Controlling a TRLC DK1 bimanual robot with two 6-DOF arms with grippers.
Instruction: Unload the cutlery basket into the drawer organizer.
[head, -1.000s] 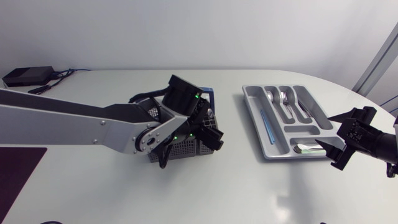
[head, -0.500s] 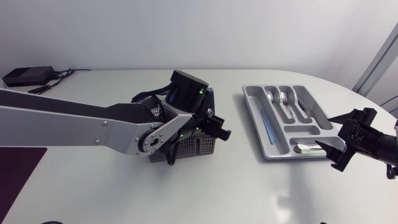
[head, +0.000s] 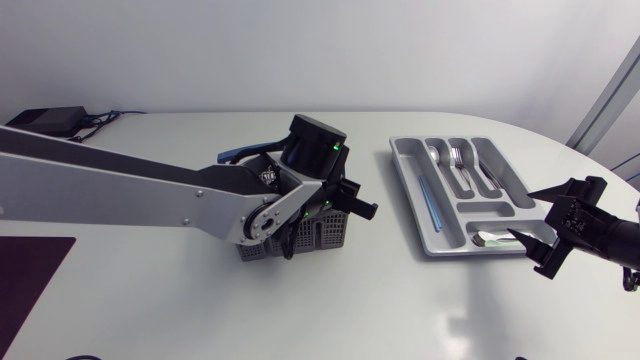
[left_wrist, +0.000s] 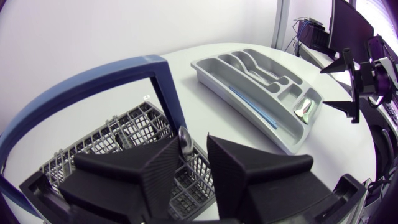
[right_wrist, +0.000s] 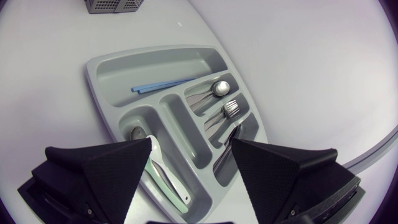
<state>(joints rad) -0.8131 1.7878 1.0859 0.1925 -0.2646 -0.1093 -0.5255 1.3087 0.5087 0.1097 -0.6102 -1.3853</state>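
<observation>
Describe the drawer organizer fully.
The drawer organizer is a grey, plastic-looking tray lying flat on the white table, divided into long compartments and shorter end ones. It holds blue sticks, a spoon, a fork and a pale-handled piece. The right gripper hangs open by one end.

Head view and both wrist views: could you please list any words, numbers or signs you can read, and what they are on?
No text can be read.
Left arm: a small pale mark near its wrist, too small to read.
Cutlery basket and drawer organizer: no print shows.
</observation>
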